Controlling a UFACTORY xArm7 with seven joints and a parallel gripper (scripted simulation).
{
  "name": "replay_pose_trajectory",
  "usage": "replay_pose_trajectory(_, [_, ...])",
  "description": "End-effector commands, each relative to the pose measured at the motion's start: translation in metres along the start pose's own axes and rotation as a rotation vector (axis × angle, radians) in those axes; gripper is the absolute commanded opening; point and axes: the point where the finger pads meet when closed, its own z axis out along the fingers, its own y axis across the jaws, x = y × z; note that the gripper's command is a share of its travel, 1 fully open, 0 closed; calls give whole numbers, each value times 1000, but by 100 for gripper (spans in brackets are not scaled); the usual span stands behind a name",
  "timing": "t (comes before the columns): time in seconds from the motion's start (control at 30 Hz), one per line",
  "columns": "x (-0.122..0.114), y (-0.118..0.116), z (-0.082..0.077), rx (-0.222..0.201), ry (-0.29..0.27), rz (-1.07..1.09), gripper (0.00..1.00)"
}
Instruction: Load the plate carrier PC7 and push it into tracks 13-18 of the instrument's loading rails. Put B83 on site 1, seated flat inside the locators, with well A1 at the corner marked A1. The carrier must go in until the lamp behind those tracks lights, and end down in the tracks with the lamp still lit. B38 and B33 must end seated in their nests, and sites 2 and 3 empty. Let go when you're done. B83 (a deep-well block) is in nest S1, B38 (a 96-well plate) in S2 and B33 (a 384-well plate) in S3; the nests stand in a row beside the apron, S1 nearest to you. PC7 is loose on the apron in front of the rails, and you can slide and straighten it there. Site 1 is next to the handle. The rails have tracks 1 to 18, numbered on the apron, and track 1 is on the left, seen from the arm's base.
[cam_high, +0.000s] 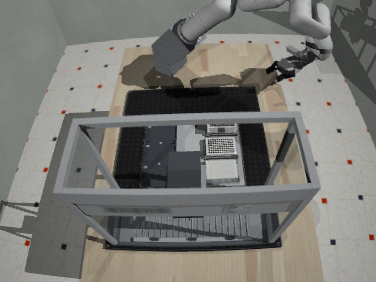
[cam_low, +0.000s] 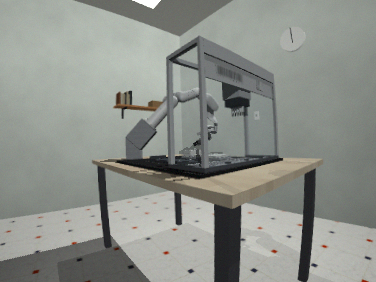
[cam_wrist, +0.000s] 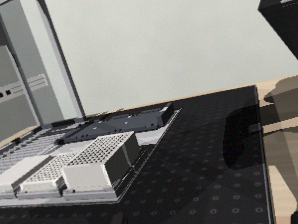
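Note:
My gripper (cam_high: 283, 70) is open and empty. It hangs above the table's far right corner, beyond the black deck (cam_high: 192, 100) and well away from the plates. The deep-well block B83 (cam_wrist: 98, 162) sits in the nest nearest the arm's base (cam_high: 221, 129). The 96-well plate B38 (cam_high: 220, 146) and the 384-well plate B33 (cam_high: 221, 171) sit in the nests farther from the base. The dark plate carrier PC7 (cam_wrist: 123, 122) (cam_high: 159, 150) lies on the apron beside the nests, with its sites empty. My fingers do not show in the wrist view.
The grey instrument frame (cam_high: 185, 195) spans the deck, with a pipetting head (cam_high: 185, 170) hanging over the apron. The loading rails (cam_high: 192, 227) lie under the frame's near side. Frame posts stand close to the nests.

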Motion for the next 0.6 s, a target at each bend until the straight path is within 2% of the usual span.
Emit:
replay_pose_trajectory(0.0, [-1,-6,8,-37,-10,29,100])
replay_pose_trajectory(0.13, [-1,-16,25,-132,-3,122,100])
replay_pose_trajectory(0.17, [-2,-19,29,-148,-2,137,100])
replay_pose_trajectory(0.23, [-2,-19,31,-148,-2,137,100])
replay_pose_trajectory(0.4, [-1,-32,53,-260,10,252,100])
replay_pose_trajectory(0.47, [-1,-32,53,-260,10,252,100])
replay_pose_trajectory(0.5, [-1,-34,58,-283,13,277,100])
replay_pose_trajectory(0.57, [-1,-34,58,-283,13,277,100])
